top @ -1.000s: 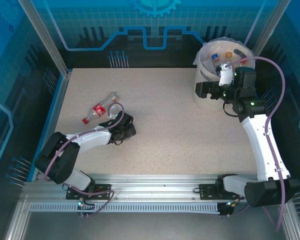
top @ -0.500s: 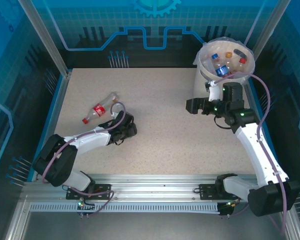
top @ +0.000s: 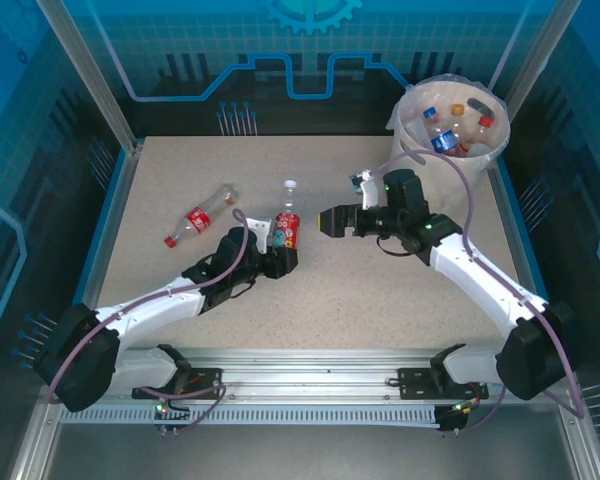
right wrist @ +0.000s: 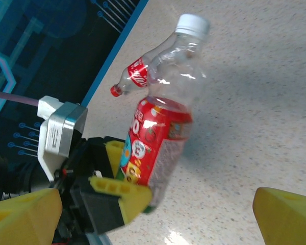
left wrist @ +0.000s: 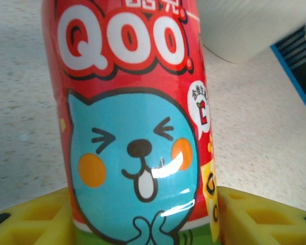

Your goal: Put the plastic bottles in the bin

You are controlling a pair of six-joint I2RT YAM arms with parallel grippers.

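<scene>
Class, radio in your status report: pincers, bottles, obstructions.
Left pincer shut on Qoo bottle. Right pincer open, facing it. Red-labelled bottle lying loose.

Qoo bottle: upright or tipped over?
Tipped over. Qoo bottle shows side-on in the top view, its lower end clamped in the left pincer. On the table or lifted: lifted.

Open tabletop (top: pixel 380 290) near-centre, held bottle (top: pixel 287 228) mid-table, lying bottle (top: pixel 197 219) left, bin (top: pixel 407 140) far-right
</scene>
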